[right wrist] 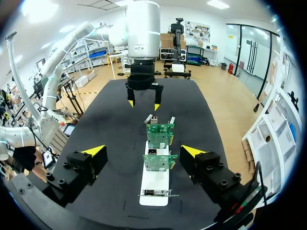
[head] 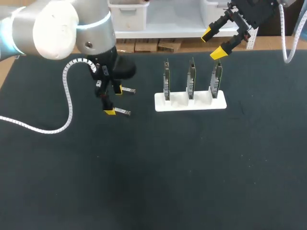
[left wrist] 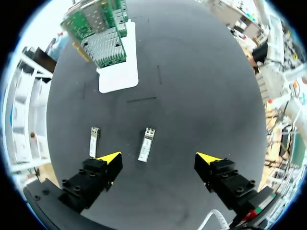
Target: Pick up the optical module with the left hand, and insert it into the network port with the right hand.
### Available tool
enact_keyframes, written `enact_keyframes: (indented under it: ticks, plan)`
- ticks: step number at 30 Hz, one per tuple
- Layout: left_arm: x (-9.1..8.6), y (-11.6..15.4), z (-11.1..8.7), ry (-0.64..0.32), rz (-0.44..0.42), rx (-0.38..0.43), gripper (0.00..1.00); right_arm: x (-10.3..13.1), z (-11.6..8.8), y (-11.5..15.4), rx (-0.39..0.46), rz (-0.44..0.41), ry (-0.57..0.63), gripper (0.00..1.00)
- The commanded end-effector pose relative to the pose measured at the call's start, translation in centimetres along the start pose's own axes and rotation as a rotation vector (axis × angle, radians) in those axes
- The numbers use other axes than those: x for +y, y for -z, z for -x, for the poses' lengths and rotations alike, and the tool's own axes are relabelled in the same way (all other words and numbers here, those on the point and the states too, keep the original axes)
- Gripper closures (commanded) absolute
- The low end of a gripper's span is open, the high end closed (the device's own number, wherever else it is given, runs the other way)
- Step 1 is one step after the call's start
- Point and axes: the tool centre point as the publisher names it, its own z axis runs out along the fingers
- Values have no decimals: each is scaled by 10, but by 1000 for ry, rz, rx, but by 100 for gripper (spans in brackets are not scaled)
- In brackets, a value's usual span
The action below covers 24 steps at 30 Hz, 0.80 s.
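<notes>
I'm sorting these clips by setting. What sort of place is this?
Probably a robotics lab bench for network-hardware work: a black-topped table, three circuit cards upright in a white rack, two small optical modules lying loose on it.

No text, number or sign can be read in any view. The optical module (left wrist: 147, 143) and the second module (left wrist: 94, 142) beside it on the tabletop (left wrist: 192, 96) have pale faces, too small to show whether they carry print. The 3 network cards (right wrist: 159, 135) standing in the white holder (right wrist: 154, 184) likewise show nothing readable.
</notes>
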Motion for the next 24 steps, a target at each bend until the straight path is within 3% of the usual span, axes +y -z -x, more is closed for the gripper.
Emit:
enact_keyframes:
  ticks: [1, 11, 24]
  plan:
    - [4, -2, 3, -29, -13, 13, 0, 0, 0, 0, 0, -2, 0, 0]
    - [5, -9, 4, -86, -29, -5, 0, 0, 0, 0, 0, -2, 0, 0]
    - [3, -12, 4, -52, -49, -24, 0, 0, 0, 0, 0, -2, 0, 0]
